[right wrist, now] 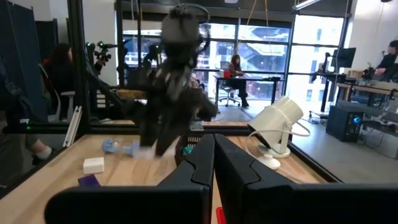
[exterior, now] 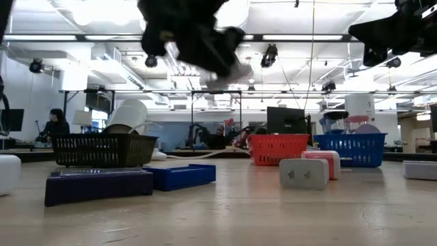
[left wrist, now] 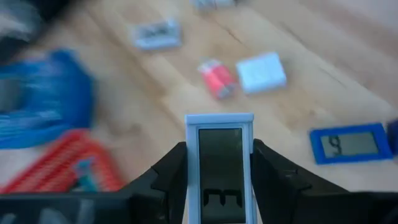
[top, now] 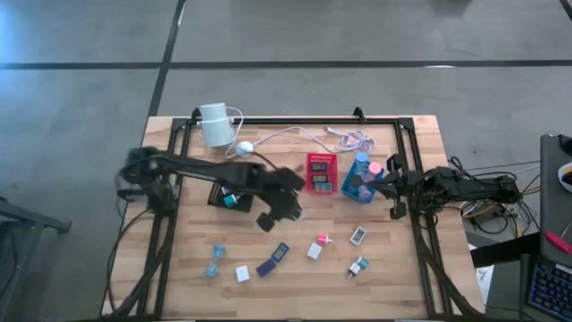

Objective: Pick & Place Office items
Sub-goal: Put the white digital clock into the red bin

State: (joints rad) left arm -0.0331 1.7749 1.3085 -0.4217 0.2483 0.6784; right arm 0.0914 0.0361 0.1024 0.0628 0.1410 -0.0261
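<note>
My left gripper [top: 271,217] hangs over the middle of the table, shut on a small white-framed piece with a dark screen [left wrist: 219,163]. Below it on the wood lie other office items: a blue screen piece [left wrist: 351,144], a white block [left wrist: 261,71], a pink piece [left wrist: 216,79] and a white one [left wrist: 157,34]. More pieces lie along the near part of the table, among them a teal one [top: 214,266] and a purple one [top: 273,259]. My right gripper [right wrist: 214,158] waits shut at the table's right side, beside the blue tray [top: 357,183]. My left gripper pinches the white-framed screen piece between its two fingers, one finger [left wrist: 174,168] on each long side [left wrist: 191,155]. The piece's far end [left wrist: 219,118] sticks out past the fingertips. The fingers point down at the table, and the piece is lifted clear of it.
A black tray [top: 225,195], a red tray [top: 320,172] and the blue tray stand in a row across the table's middle. A white cylinder [top: 214,123] with its puck [top: 243,148] and cable [top: 304,134] lies at the far edge. A black frame [top: 420,241] borders the table.
</note>
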